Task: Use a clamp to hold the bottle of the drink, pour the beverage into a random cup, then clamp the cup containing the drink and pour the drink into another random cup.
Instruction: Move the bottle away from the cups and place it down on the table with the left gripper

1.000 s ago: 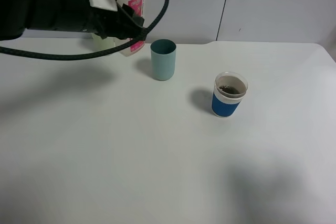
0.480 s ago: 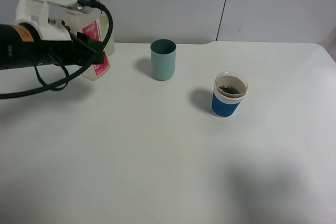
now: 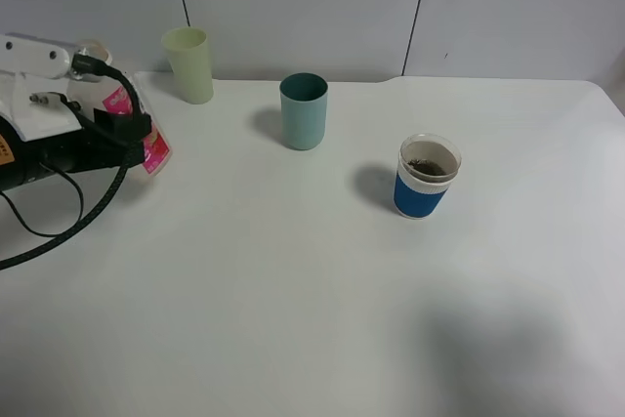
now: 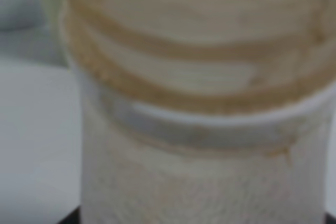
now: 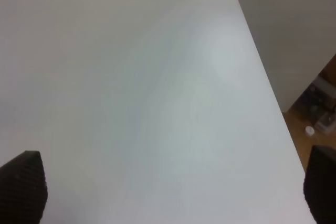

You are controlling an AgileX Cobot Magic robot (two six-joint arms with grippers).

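Left gripper (image 3: 130, 132) has swung down and left, clamped tight on the bottle (image 3: 148, 148), now tilted low. Blue-sleeved cup (image 3: 426, 183) holding drink (image 3: 427, 165) sits well to its right. Right gripper (image 5: 171, 187) spread wide, empty.

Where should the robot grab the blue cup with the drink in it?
Around the sleeve of the blue cup, level from the right, probably. It stands upright and open-topped with drink inside, so a side grip should avoid spilling.

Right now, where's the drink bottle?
The bottle is at the exterior high view's far left, in the left hand, in front of the yellow-green cup, left of the teal cup.
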